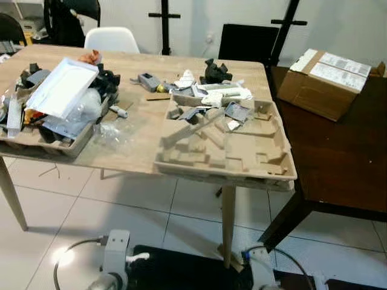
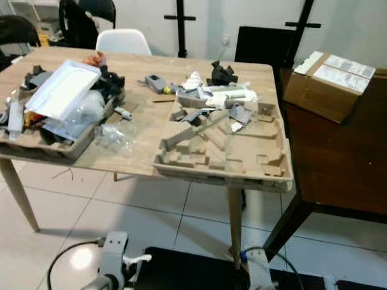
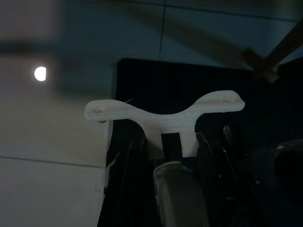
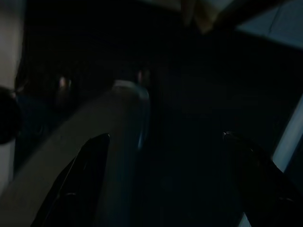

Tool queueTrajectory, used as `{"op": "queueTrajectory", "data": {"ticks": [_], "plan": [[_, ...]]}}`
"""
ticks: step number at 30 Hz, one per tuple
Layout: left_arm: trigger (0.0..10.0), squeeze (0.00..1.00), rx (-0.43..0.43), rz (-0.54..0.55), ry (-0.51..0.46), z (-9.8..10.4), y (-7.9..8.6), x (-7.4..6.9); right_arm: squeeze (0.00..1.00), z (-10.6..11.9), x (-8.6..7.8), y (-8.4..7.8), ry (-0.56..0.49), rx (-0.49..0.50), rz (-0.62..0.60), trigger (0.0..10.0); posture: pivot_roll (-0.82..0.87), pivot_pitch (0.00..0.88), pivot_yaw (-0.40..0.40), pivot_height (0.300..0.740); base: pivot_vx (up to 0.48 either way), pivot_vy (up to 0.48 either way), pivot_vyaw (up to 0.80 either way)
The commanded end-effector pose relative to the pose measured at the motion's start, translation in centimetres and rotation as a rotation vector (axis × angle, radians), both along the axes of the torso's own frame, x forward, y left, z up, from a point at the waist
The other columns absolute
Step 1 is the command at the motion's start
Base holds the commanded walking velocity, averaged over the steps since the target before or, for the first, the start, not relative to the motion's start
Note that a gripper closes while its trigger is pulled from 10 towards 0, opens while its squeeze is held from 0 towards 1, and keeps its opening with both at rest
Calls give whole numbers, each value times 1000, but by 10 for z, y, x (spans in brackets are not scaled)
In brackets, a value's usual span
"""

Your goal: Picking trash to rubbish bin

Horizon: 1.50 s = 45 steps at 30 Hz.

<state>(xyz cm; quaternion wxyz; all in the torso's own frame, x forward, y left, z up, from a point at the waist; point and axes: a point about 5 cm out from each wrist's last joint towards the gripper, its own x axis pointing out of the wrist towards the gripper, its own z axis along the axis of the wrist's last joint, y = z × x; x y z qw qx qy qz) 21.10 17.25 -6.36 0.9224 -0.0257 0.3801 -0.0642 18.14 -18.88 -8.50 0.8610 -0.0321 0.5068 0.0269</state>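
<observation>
The robot stood facing a light wooden tabletop (image 1: 145, 151) strewn with litter, and one white piece had already been taken up, so the step in hand was judged to be carrying it to the bin. Both arms hung low by the floor: the left arm (image 1: 115, 260) and the right arm (image 1: 261, 269) showed at the bottom of the head views, well below the table's edge. In the right wrist view the right end effector (image 4: 165, 161) had its two black fingers spread wide with nothing between them; the left end effector (image 3: 180, 189) sat in deep shade with a white Y-shaped piece held in its fingers. The trash lay in two heaps: a moulded pulp tray (image 1: 227, 148) near the front right corner, holding grey scraps and white packaging at its far end, and a second pulp tray (image 1: 45, 136) on the left piled with a white plastic lid (image 1: 60, 87), clear film and dark bits. A crumpled clear wrapper (image 1: 115, 133) lay loose between them. A cardboard box (image 1: 323, 81) rested on the dark table to the right. No rubbish bin could be made out, so the next move likely called for finding the bin for the held piece.
</observation>
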Motion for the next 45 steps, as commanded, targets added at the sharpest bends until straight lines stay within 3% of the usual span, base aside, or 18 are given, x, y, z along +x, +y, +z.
{"op": "queueTrajectory", "data": {"ticks": [1, 7, 11, 19, 23, 38, 41, 45], "plan": [[10000, 0, 10, -11, 24, -6, -3, -9, 0, -4, -9, -6, 48, -32, -4, 10000, -16, 92, 18, 740, 0, 0, 0], [10000, 0, 51, -71, 28, -9, -3, -16, 0, -5, -12, -8, 35, -20, -50, 10000, -25, 103, 20, 740, 0, 0, -667], [10000, 0, 53, -62, 52, -14, 0, -25, 0, -5, -13, -10, 31, -11, -61, 10000, -23, 110, 17, 740, 0, 0, -800], [10000, 0, 56, -9, 45, -14, 6, -26, 0, -6, -16, -10, 47, -16, -30, 10000, -13, 119, 18, 740, 0, 0, -800], [10000, 0, 57, -80, 40, -14, -1, -27, 0, -6, -16, -9, 36, -4, -21, 10000, -3, 119, 6, 740, 0, 0, -800], [10000, 0, 35, -38, -10, -9, 2, -19, 0, -6, -13, -2, 15, -2, 51, 10000, -30, 120, 30, 740, 0, 0, -800], [10000, 0, 17, -43, -28, -7, 0, -15, 0, -6, -15, -2, 15, -24, 120, 10000, -34, 104, 38, 740, 0, 0, 0], [10000, 0, 0, -9, -35, -5, -1, -12, 0, -6, -14, 1, 0, -1, 116, 10000, -36, 109, 41, 740, 0, 0, 0]]}}
